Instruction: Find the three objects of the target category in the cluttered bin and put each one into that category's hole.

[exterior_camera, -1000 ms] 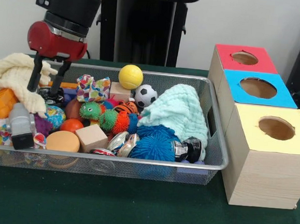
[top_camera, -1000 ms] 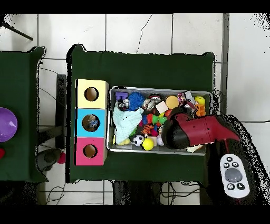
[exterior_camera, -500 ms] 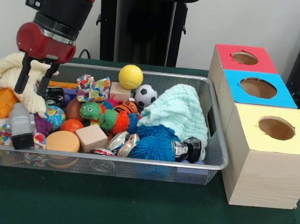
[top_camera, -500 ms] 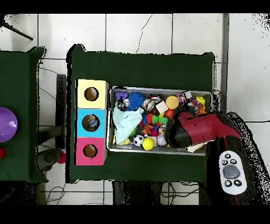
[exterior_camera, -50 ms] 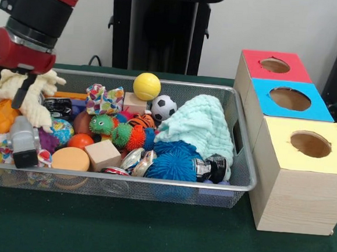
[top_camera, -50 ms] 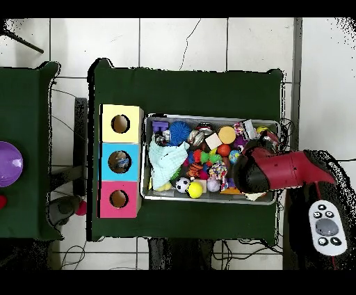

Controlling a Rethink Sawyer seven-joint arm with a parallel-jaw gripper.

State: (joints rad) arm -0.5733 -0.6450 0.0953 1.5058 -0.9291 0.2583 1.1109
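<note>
a: where do the fingers (exterior_camera, -50 ms: 8, 90) stand?

b: spread apart, grasping nothing, tips hanging over the cream cloth (exterior_camera, -50 ms: 28, 94) at the end of the bin (exterior_camera, -50 ms: 237, 140) farthest from the boxes.

a: what lies closest to them?

b: the orange toy (exterior_camera, -50 ms: 1, 114) and the grey block (exterior_camera, -50 ms: 24, 144) just below and beside them. a bit further off, the orange disc (exterior_camera, -50 ms: 70, 159) and the wooden cube (exterior_camera, -50 ms: 102, 154).

a: and beyond that?

b: the yellow ball (exterior_camera, -50 ms: 146, 86), the soccer ball (exterior_camera, -50 ms: 163, 107), the blue spiky ball (exterior_camera, -50 ms: 173, 164), then the mint cloth (exterior_camera, -50 ms: 198, 128) at the bin's other end. right beside the bin, on the green surface (exterior_camera, -50 ms: 148, 235), stand the yellow box (exterior_camera, -50 ms: 298, 189), blue box (exterior_camera, -50 ms: 290, 99) and red box (exterior_camera, -50 ms: 275, 65).

a: how much is done?

b: i cannot tell the target category. from above, something seems to sit in the blue box's hole (top_camera, -50 ms: 119, 162); i cannot say what. the bin is crowded, so i judge most of the searching remains.
</note>
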